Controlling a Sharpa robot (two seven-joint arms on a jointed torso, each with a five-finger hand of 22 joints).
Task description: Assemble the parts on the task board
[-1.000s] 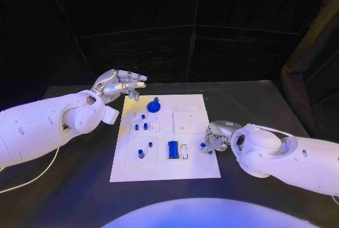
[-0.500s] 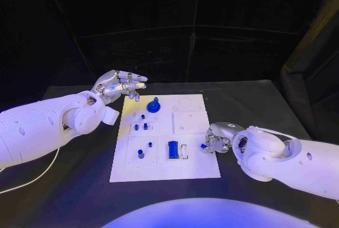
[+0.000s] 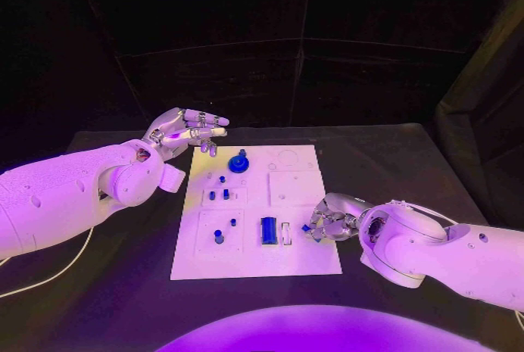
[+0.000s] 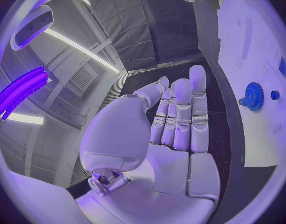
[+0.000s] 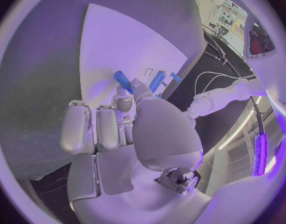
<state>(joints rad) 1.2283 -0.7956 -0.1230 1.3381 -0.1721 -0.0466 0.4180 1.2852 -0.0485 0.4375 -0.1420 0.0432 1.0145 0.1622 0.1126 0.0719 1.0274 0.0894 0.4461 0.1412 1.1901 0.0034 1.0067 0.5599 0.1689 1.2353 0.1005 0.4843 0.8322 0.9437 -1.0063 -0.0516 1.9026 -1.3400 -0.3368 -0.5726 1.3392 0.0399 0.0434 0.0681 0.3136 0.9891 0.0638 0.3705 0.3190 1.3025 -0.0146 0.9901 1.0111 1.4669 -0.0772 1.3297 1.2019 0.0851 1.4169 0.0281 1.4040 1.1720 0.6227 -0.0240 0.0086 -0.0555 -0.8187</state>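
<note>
so from my seat: the task board point(image 3: 294, 257) sits in the middle of the black table point(image 3: 404, 163). my right hand point(image 3: 331, 218) is down at the board's right edge, fingers curled in, pinching a small blue part point(image 5: 123, 79) between thumb and fingertips; in the right wrist view that piece sticks out just past the fingertips, over the white plate. left hand point(image 3: 185, 130) is up above the table beyond the board's far left corner, fingers loosely apart, nothing in it. on the board there's a blue gear point(image 3: 238, 164) near the far end, a blue bar point(image 3: 267, 230) lying in the near half, and a few little blue pegs point(image 3: 219, 194) standing between them.
</note>
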